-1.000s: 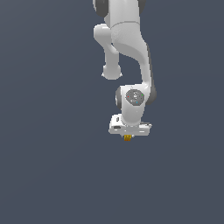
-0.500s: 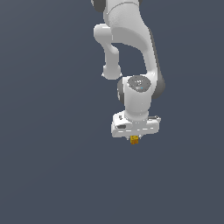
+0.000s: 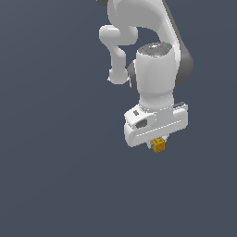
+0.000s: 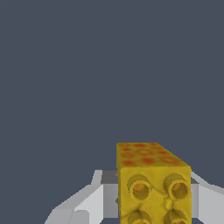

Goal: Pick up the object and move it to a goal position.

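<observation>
**Small yellow block held under the white gripper**

In the exterior view we see the arm (image 3: 148, 41) coming down from the top of the picture, a little toward the exterior view's right of centre. Going from left to right, the exterior view's left half is plain dark grey-blue background (image 3: 51, 139). Then comes the white elbow joint, then the thick white wrist with its grey band, and below it the wide white gripper (image 3: 158, 147). The block (image 3: 159, 146) peeks out just under the gripper body. It is yellow-orange and much smaller than the gripper. From here we make out the fingertips only as small white bits on either side of the block, and we see no surface under the block, only the flat background.

The wrist view gives what the exterior view hides. Here the block (image 4: 153, 186) takes up only a small part of the picture but shows its detail: a face mottled with darker orange spots, and another face with round raised studs with orange hollows. White and grey gripper parts (image 4: 87, 201) sit on either side of the block, close against it, so we read the gripper as clamped on the block. The pads show within the picture, against the block's sides. The rest of this view is the same flat grey-blue, with nothing else in it.
</observation>
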Robot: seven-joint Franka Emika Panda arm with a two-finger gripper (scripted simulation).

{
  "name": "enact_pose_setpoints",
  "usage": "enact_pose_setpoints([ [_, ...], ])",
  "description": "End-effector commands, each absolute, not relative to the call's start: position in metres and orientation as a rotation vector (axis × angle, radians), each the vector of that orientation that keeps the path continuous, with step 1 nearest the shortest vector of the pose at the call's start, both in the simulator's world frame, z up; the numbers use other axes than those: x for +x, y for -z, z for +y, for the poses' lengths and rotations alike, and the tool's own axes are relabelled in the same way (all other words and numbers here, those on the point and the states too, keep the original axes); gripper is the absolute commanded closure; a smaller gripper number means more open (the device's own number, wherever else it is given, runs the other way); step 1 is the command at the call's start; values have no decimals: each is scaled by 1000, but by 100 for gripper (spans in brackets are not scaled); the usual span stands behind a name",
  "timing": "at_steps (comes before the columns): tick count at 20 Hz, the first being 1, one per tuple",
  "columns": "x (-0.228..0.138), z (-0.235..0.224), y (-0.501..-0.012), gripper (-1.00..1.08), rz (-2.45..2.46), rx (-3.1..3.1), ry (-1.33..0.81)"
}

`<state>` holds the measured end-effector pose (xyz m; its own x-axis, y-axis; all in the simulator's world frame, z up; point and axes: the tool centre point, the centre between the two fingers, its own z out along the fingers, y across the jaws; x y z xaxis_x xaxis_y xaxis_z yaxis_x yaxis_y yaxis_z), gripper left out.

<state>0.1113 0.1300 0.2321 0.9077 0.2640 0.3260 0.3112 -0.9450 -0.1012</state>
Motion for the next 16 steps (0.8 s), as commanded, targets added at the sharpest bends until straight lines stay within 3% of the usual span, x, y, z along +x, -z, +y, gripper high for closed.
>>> enact_pose_setpoints([
  [1, 119, 137, -262, 108, -520, -2877, 524],
  [16, 129, 170, -421, 108, -884, -2609, 785],
])
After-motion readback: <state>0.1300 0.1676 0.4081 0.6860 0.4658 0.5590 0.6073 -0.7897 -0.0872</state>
